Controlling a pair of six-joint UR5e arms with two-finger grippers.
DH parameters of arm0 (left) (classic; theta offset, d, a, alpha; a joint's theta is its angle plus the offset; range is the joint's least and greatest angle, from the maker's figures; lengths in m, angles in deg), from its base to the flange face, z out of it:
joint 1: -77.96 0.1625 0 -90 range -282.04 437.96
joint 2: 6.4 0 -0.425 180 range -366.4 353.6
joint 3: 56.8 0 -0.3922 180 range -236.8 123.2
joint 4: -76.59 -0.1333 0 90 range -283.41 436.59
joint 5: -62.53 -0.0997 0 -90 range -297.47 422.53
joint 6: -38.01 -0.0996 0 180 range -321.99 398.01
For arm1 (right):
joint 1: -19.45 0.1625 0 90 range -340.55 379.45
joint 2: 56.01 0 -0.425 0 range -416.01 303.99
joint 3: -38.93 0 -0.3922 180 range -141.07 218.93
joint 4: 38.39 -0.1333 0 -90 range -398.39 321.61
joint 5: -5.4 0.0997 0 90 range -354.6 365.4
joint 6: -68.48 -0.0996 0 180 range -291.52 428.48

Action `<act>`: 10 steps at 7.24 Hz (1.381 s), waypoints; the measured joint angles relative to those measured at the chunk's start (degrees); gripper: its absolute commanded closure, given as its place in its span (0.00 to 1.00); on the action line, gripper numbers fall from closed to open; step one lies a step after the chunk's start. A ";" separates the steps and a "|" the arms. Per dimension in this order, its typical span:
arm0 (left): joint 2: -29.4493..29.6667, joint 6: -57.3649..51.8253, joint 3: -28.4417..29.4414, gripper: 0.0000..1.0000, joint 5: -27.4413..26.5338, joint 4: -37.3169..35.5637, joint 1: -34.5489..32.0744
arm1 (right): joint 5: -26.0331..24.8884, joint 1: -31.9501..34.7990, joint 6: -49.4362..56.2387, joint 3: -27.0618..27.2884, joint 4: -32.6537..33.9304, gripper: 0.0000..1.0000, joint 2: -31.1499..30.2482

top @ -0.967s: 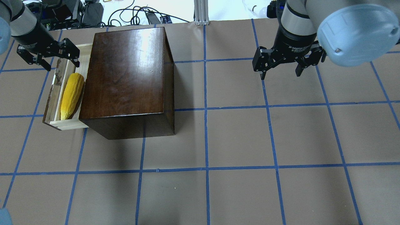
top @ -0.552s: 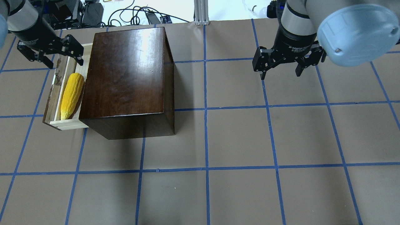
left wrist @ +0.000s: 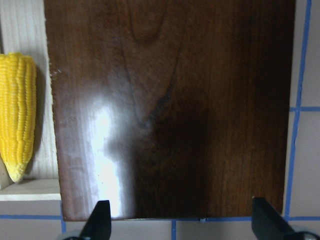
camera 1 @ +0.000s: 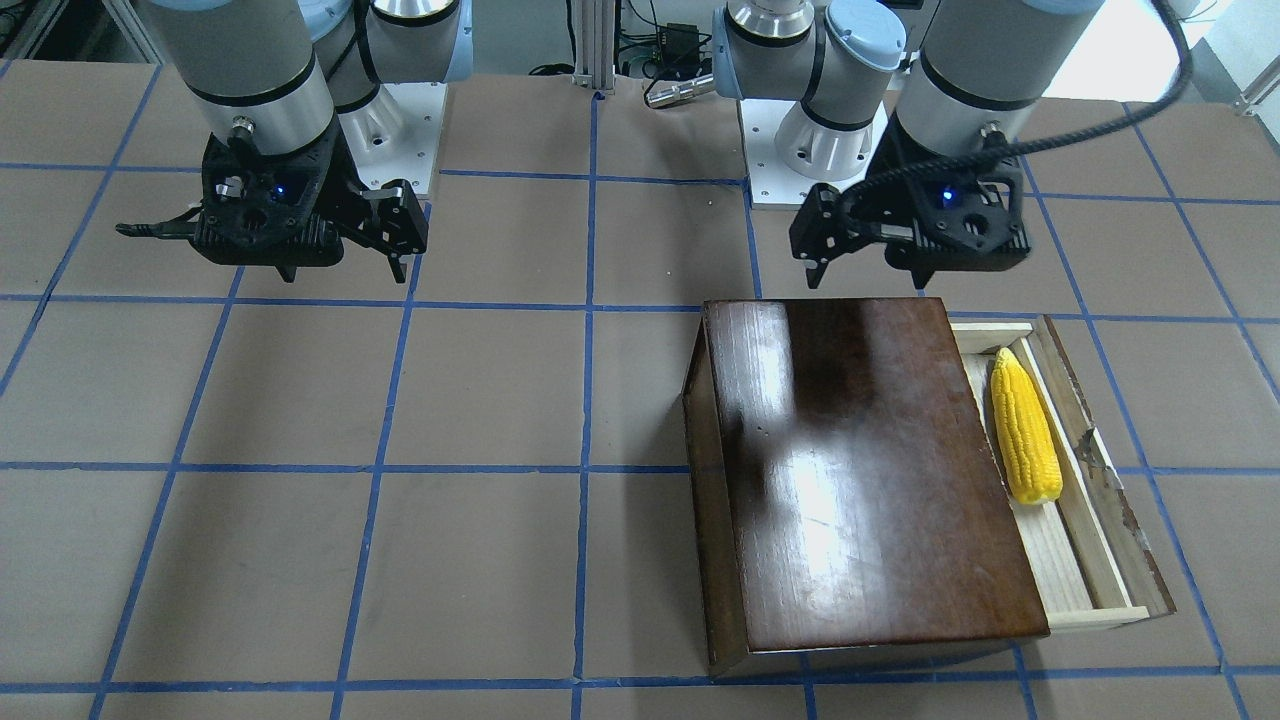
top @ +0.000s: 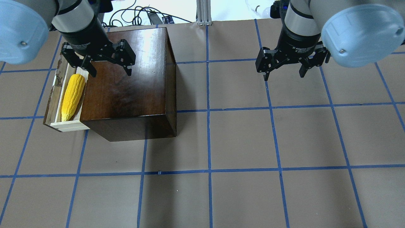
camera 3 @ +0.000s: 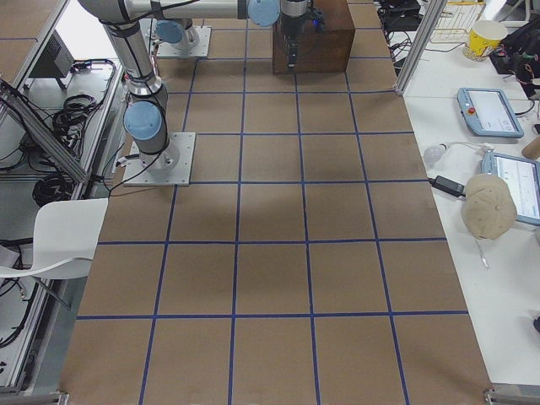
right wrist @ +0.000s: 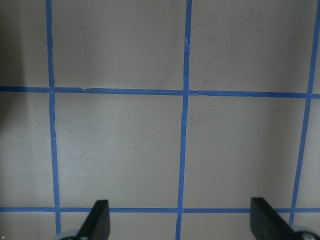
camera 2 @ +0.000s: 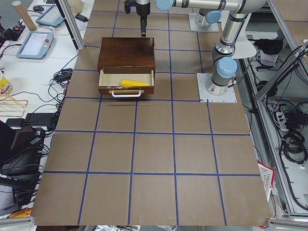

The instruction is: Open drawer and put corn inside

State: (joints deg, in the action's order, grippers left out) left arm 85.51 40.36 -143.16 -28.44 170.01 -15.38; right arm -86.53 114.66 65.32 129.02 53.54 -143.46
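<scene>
The corn [top: 72, 96] lies lengthwise in the drawer [top: 51, 104], which is pulled out to the left of the dark-brown box [top: 126, 82]. The left wrist view shows the corn [left wrist: 17, 115] beside the box top [left wrist: 170, 100]. My left gripper [top: 110, 73] is open and empty, hovering above the far part of the box top, just right of the corn's pointed end. My right gripper [top: 283, 77] is open and empty over bare table far to the right, with only taped table under it in the right wrist view [right wrist: 181, 225].
The table is brown with a blue tape grid. An aluminium post [top: 204, 12] and cables [top: 139, 14] lie beyond the far edge. The exterior left view shows the drawer's white handle [camera 2: 126, 94]. Both robot bases [camera 1: 400, 110] stand at the back.
My left gripper moved right, from beside the far end of the drawer to above the box top, still open. The corn, the drawer and the right arm stayed put.
</scene>
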 measured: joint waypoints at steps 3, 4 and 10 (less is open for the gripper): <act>-1.15 0.34 0.16 0.00 -0.25 1.64 -0.44 | 0.00 -0.01 0.00 0.00 0.00 0.00 0.00; -0.94 0.31 0.70 0.00 -0.24 1.41 -0.17 | 0.00 -0.02 0.00 0.00 0.00 0.00 0.00; 0.16 -0.04 6.51 0.00 -0.26 5.71 4.85 | 0.00 -0.02 0.00 0.00 0.00 0.00 0.00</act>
State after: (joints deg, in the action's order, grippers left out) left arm 85.66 40.32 -136.65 -28.70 175.73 -10.53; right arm -86.53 114.64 65.32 129.01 53.54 -143.46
